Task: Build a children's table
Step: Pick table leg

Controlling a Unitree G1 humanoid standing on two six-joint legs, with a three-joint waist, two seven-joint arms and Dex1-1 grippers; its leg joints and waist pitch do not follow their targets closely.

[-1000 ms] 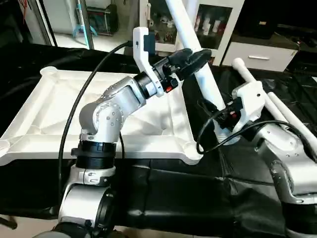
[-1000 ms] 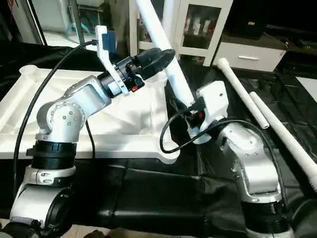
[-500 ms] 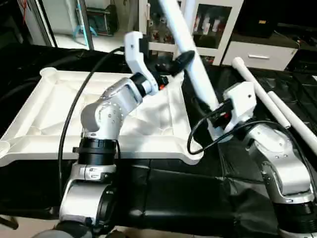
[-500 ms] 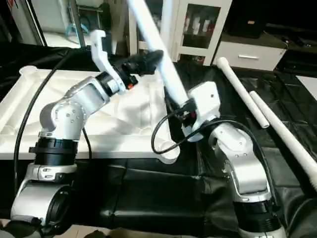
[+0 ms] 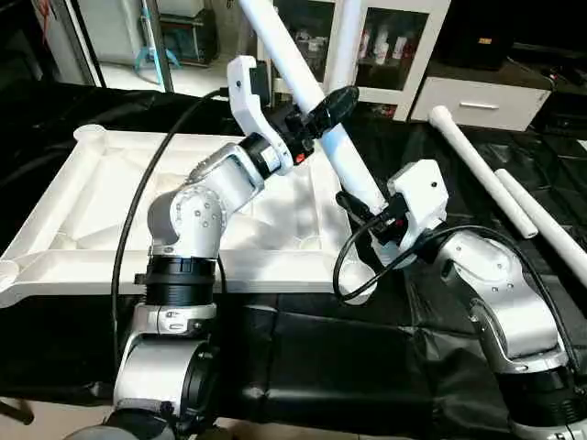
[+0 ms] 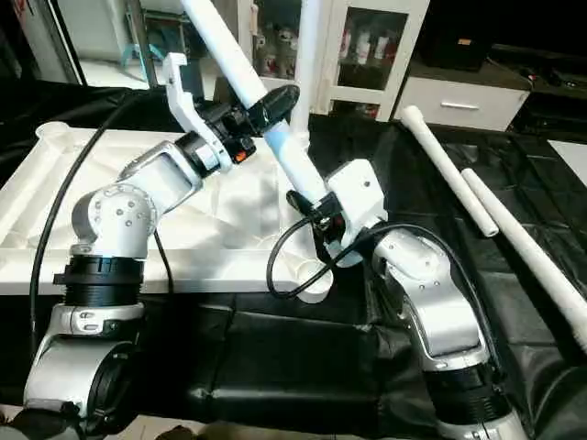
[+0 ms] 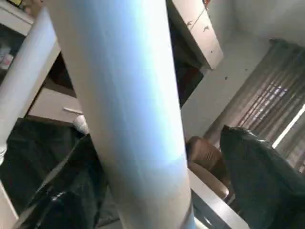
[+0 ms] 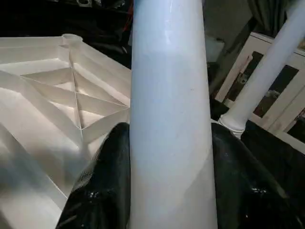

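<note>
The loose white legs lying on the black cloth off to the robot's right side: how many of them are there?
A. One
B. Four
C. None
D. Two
D. Two loose legs lie side by side on the black cloth, apart from the tilted leg that the right gripper holds near the table top.

Two silver robot arms reach forward over the counter. The left arm bends up at the elbow, its forearm slanting up and to the right; the left claw (image 5: 327, 104) has black fingers standing apart on either side of a slanted white tube leg (image 5: 316, 101). The right arm angles inward, and the right claw (image 8: 167, 191) clamps the same leg lower down.
</note>
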